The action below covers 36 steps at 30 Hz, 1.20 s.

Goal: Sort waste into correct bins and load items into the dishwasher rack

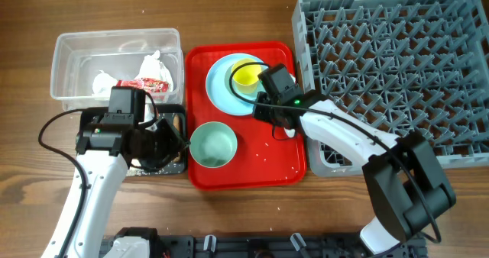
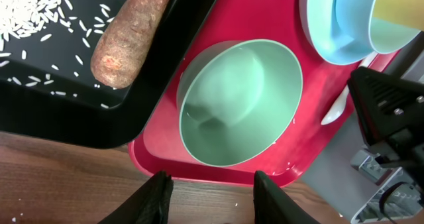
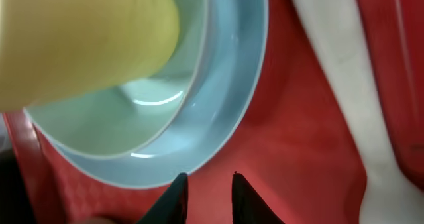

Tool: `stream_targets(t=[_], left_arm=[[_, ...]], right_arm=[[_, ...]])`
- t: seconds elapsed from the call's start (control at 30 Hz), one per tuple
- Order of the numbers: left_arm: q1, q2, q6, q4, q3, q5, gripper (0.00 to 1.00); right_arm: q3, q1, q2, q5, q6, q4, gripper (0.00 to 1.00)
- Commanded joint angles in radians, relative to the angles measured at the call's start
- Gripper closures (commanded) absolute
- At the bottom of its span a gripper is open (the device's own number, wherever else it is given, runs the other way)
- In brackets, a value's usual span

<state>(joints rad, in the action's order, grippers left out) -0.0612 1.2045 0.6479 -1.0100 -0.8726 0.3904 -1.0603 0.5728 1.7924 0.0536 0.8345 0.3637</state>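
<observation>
A light blue plate (image 1: 221, 86) lies on the red tray (image 1: 252, 170) with a small yellow cup (image 1: 246, 75) on it; the cup sits in a light blue cup (image 2: 354, 25). The pale green bowl (image 1: 213, 144) stands empty in front of them. A white spoon (image 3: 358, 118) lies beside the plate. My right gripper (image 3: 209, 179) hovers at the plate's rim, its jaws a narrow gap apart with only red tray between them. My left gripper (image 2: 213, 187) is open over the black tray's right edge, beside the pale green bowl. The black tray (image 2: 59, 111) holds rice grains (image 2: 33, 12) and a brown sweet potato.
The clear tub (image 1: 69, 48) at the back left holds crumpled tissue (image 1: 153, 63) and a red wrapper (image 1: 149, 83). The grey dishwasher rack (image 1: 397, 67) fills the right side, hard against the red tray. A few grains lie scattered on the tray.
</observation>
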Motion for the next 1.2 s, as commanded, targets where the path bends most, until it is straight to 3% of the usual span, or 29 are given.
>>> stream_targets(t=[0.0, 0.27, 0.53, 0.83, 1.17], left_arm=[[-0.007, 0.002, -0.016, -0.005, 0.005, -0.006, 0.59], [-0.007, 0.002, -0.016, -0.02, 0.005, -0.006, 0.59], [-0.007, 0.002, -0.016, -0.028, 0.005, -0.006, 0.59], [-0.007, 0.002, -0.016, -0.028, 0.005, -0.006, 0.6], [-0.007, 0.002, -0.016, -0.026, 0.005, -0.006, 0.59]], right_arm=[[0.007, 0.004, 0.03, -0.058, 0.041, -0.012, 0.77], [0.007, 0.004, 0.082, -0.059, 0.084, -0.073, 0.77], [0.007, 0.004, 0.082, -0.056, 0.06, -0.066, 0.96], [0.007, -0.005, 0.031, -0.061, 0.055, -0.011, 0.96], [0.007, -0.016, -0.078, -0.085, -0.055, 0.124, 0.96]])
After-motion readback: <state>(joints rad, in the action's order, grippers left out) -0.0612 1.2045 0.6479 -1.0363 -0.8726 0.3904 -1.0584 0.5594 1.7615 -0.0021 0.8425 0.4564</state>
